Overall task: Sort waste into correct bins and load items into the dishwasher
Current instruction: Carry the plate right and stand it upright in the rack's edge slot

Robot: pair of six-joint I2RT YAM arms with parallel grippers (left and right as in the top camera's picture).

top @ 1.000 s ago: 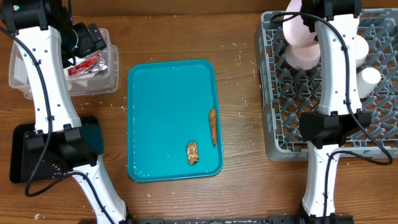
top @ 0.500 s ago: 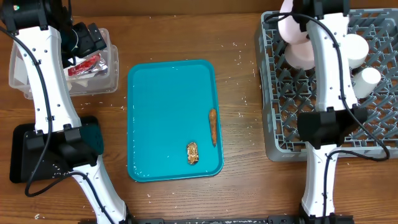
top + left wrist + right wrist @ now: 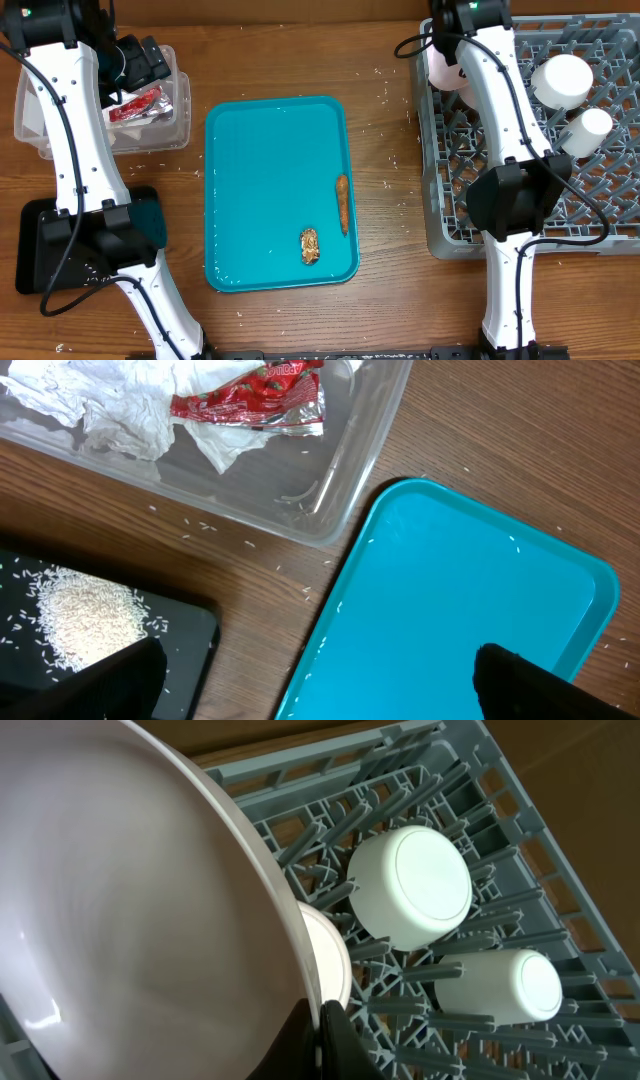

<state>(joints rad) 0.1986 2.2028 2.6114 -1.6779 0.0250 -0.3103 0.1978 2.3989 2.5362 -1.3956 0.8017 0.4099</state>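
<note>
Left claw (image 3: 315, 660) gapes wide, holding nothing, above the clear tub (image 3: 350, 460), which holds the crumpled napkin (image 3: 110, 405) and foil wrapper (image 3: 255, 390). Rice crumbs (image 3: 85, 620) heap on the black tray (image 3: 195, 635). The sausage (image 3: 343, 203) and nutty chunk (image 3: 309, 246) lie on the teal tray (image 3: 275, 170). Right claw (image 3: 322, 1035) is clamped on the rim of the glossy large plate (image 3: 130, 910) (over the grey lattice rack (image 3: 600, 200)), near the upturned bowl (image 3: 412, 887) and cup (image 3: 497, 986).

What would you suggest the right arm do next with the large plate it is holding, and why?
Probably lower the large plate on edge into free slots of the grey rack, then let go. The right hand is shut on its rim, and the plate hangs tilted over the rack, next to a smaller plate. The bowl and cup fill slots farther along.
</note>
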